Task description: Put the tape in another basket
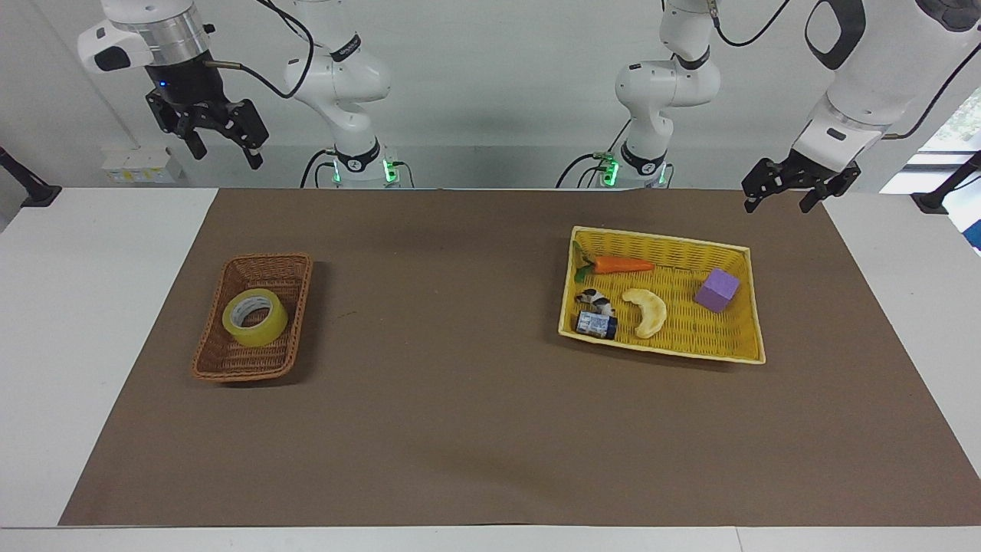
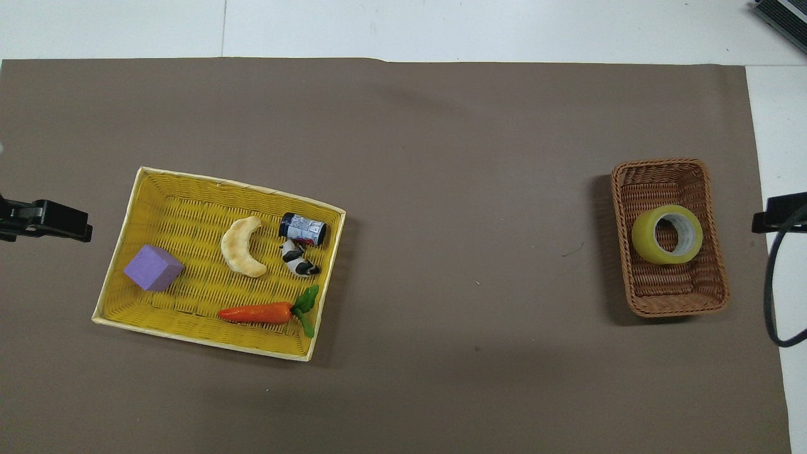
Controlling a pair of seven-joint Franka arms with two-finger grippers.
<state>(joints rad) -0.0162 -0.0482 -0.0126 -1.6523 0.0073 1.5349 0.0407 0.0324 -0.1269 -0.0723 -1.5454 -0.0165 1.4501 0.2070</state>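
Observation:
The yellow tape (image 1: 254, 317) lies tilted in the brown wicker basket (image 1: 230, 368) at the right arm's end of the mat; both also show in the overhead view, the tape (image 2: 667, 234) in the basket (image 2: 678, 306). My right gripper (image 1: 226, 152) is open and empty, raised high over the white table beside the basket; only its tip (image 2: 778, 214) shows from above. My left gripper (image 1: 776, 205) is open and empty, waiting over the mat beside the yellow tray basket (image 1: 659, 351).
The yellow tray (image 2: 208, 337) holds a carrot toy (image 2: 258, 313), a pale banana-like toy (image 2: 243, 246), a purple cube (image 2: 152, 268), a small dark can (image 2: 303, 229) and a black-and-white figure (image 2: 299, 263). Brown mat (image 1: 460, 399) covers the table.

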